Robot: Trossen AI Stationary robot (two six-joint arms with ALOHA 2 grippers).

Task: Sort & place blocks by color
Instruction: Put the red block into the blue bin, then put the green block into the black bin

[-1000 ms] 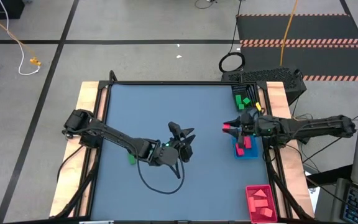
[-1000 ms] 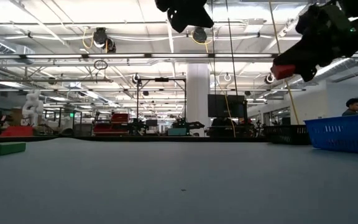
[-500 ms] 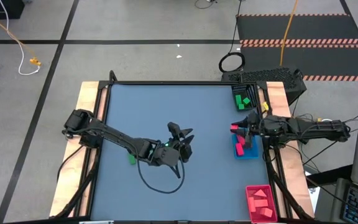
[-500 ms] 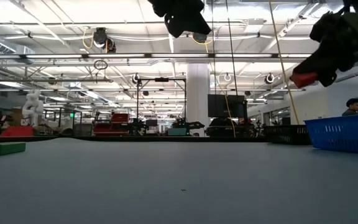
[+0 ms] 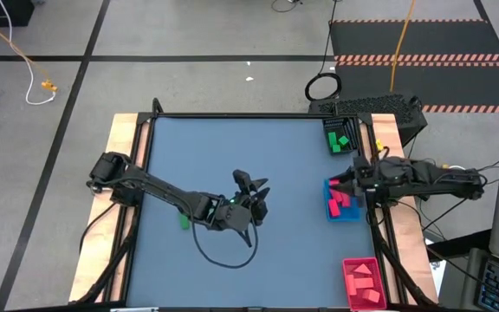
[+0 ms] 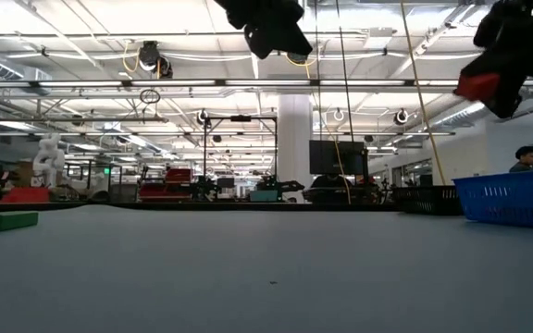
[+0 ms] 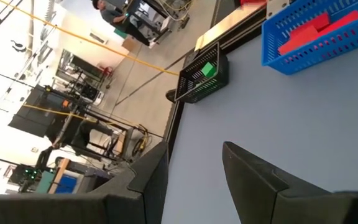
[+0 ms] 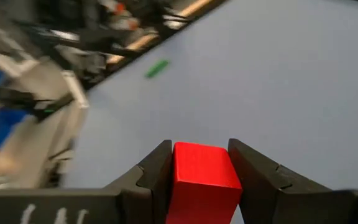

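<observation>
A red block (image 8: 201,175) sits between the fingers of my right gripper (image 5: 333,184), which is shut on it. The gripper hangs above the left edge of the blue tray (image 5: 350,213). In the low view the block (image 6: 475,86) shows high above the blue tray (image 6: 512,200). My left gripper (image 5: 255,194) hovers open over the table's middle with nothing between its fingers (image 7: 253,180). A green block (image 5: 184,222) lies flat on the table at the left; it also shows far off in the right wrist view (image 8: 157,68). My right gripper pinches the red block by two opposite side faces (image 8: 174,177) between its two fingers. The fingers come from the table's right side, slanting slightly downward. The block is lifted clear, high above the table and tray.
The blue tray holds red and pink blocks (image 5: 340,201). A black tray (image 5: 340,139) with green blocks stands at the far right, and a red tray (image 5: 362,281) with pink pieces at the near right. A dark cable loop (image 5: 219,251) hangs under the left arm.
My right gripper has drawn back toward the table's right edge with the red block, rising a little and rolling. It now hangs over the blue tray's left edge instead of the open table. The block stays pinched and clear.
</observation>
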